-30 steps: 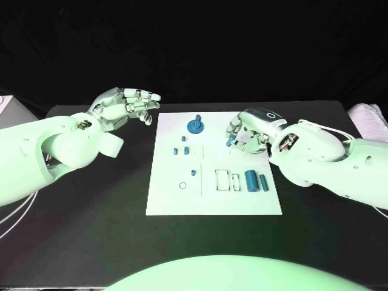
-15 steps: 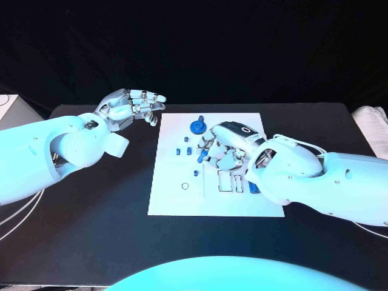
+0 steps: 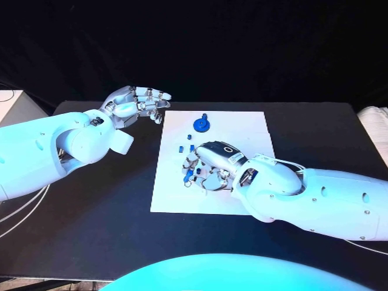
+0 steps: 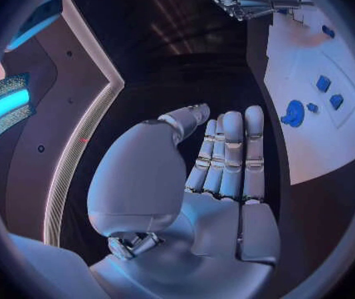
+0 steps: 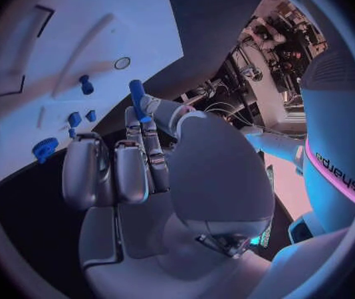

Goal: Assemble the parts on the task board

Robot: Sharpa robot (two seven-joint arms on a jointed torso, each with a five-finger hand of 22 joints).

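Note:
The white task board [image 3: 247, 130] lies in the middle of the black table. My right hand [image 3: 210, 165] hovers over the board's middle left and pinches a thin blue peg [image 5: 136, 94] between thumb and a finger. A round blue part [image 3: 201, 125] sits at the board's far end, and small blue pieces [image 3: 190, 147] lie between it and the hand. The right wrist view shows the round part [image 5: 44, 147], two small blue blocks [image 5: 74, 118] and a short blue peg [image 5: 85, 84] standing in the board. My left hand [image 3: 138, 103] is held up beside the board's far left corner, fingers apart, holding nothing.
A white cloth [image 3: 383, 138] lies at the table's right edge and a white box [image 3: 3, 103] stands off its left side. My right forearm [image 3: 316, 197] covers the board's near right part. Bare black table [image 3: 89, 224] stretches to the left of the board.
My right hand has moved with the blue peg from the board's far right across to its middle left, nearer to me. The forearm now hides two blue cylinders. The left hand has barely moved.

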